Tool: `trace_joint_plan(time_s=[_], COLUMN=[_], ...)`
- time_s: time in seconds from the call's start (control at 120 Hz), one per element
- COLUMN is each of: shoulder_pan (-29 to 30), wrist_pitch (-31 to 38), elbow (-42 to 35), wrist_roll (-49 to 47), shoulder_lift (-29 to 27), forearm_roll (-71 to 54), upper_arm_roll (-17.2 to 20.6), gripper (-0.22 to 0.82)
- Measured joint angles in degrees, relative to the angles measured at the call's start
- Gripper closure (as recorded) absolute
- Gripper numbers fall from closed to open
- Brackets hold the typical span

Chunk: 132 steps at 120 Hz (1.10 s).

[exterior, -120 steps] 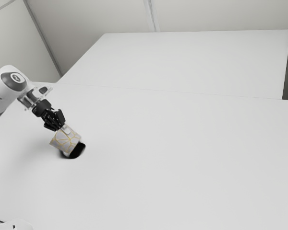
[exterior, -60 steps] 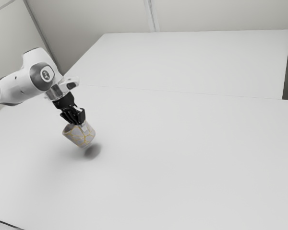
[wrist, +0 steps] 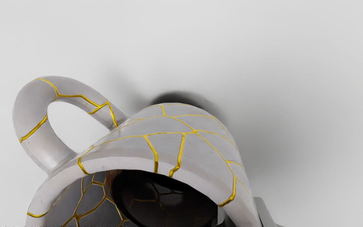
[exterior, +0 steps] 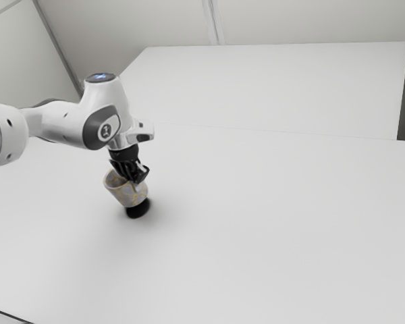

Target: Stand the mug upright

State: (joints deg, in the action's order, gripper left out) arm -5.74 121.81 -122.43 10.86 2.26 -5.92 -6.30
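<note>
"Jaws pinching the mug (exterior: pixel 129 196) by its wall, folks, one inside the mouth and one outside!"

"A grip across the rim (wrist: pixel 115 164), then. And the mug itself, how does it sit?"

"Leaning! The mouth tips up and over toward the exterior view's left, and the base points down toward the exterior view's right."

"What does the wrist view give us?"

"Oh, a lovely look at it! Pale wall, gold veins (wrist: pixel 181 149) running all over, more of them inside the dark interior (wrist: pixel 156 195). And there's the handle (wrist: pixel 30 97), a big loop standing out from the side, well apart from the jaws."

"Underneath?"

"A dark shadow (exterior: pixel 138 208) on the table (exterior: pixel 256 236), right by the base. Whether the base touches down there, I can't tell from here."

"And above the mug?"

"The black gripper (exterior: pixel 133 180), reaching downward, and behind it the white arm (exterior: pixel 64 128), sweeping in from the exterior view's left."

"Place it on the table for us!"

"Toward the exterior view's left, between the table's far edge and the dark line (exterior: pixel 10 315) cutting across the near corner at that side. The mug is nearer the far edge."

"And out past that edge?"

"A broad pale surface (exterior: pixel 277 88), with the light wall (exterior: pixel 310 20) behind it!"
</note>
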Motion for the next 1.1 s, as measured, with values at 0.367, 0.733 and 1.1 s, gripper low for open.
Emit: trace_joint_plan(time_s=[0.367, 0.733, 1.1], shoulder_pan=[-0.7, -1.3, -1.8], wrist_pitch=[0.1, 2.4, 3.0], elbow=[-1.3, 0.0, 0.2], wrist_roll=[-12.3, -20.0, -23.7], shoulder_lift=[0.7, 4.7, 4.4], forearm_roll=[-4.0, -4.0, -2.7], upper_arm_roll=[4.5, 6.6, 6.9], gripper=[0.78, 0.78, 0.29])
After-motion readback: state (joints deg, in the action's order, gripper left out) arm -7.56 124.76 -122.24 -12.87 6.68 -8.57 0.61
